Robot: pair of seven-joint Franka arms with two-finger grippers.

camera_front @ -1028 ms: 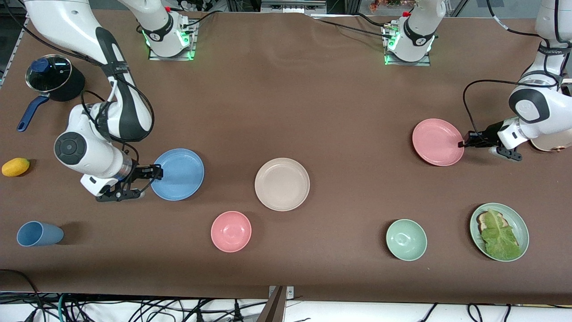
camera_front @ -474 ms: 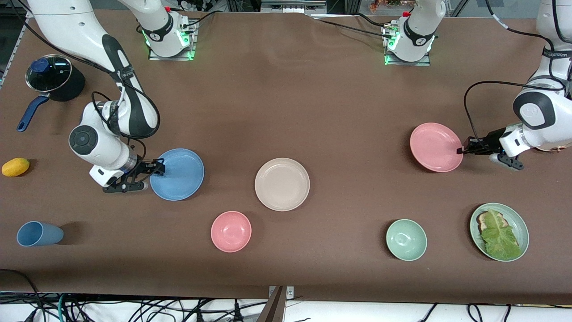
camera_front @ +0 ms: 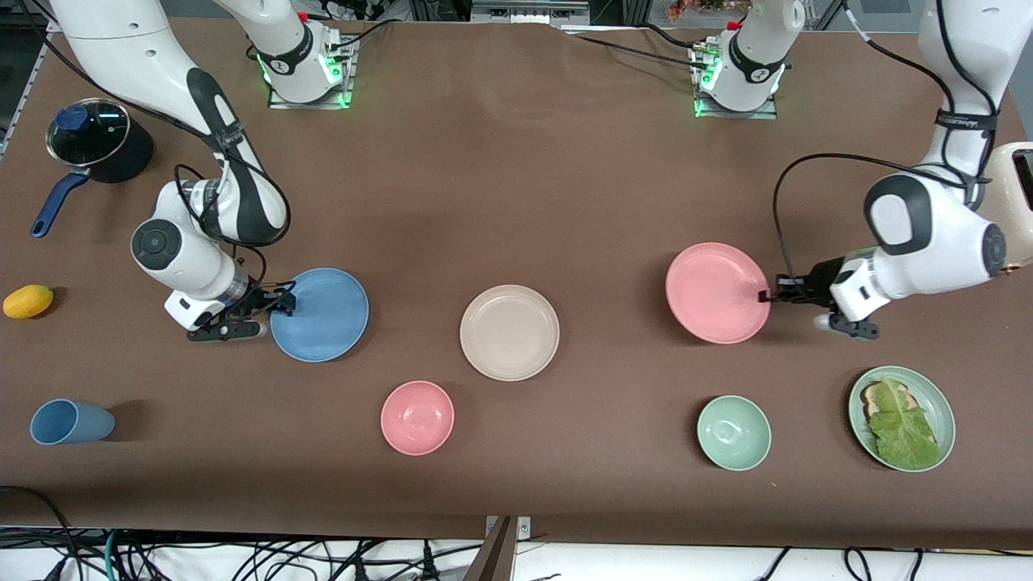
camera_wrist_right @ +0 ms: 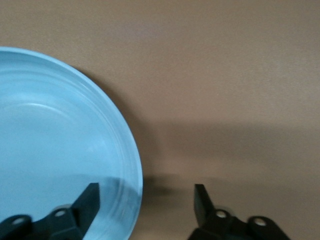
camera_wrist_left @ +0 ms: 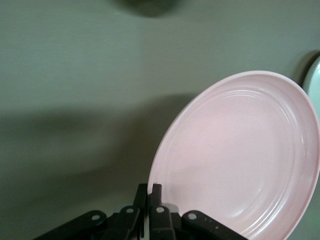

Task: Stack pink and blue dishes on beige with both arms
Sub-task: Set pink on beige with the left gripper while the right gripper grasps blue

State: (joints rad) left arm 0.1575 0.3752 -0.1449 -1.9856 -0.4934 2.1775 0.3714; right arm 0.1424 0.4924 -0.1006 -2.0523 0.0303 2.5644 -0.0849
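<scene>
Brown table (camera_front: pixel 516 202), left gripper (camera_front: pixel 765 297) pinching pink plate (camera_front: pixel 717 293)

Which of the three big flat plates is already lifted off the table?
The pink plate, pinched at its rim by the left tool and casting a shadow below it. The blue plate and beige plate lie flat.

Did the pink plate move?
Yes. The left pincer has carried the pink plate toward the beige plate, which stayed put.
</scene>
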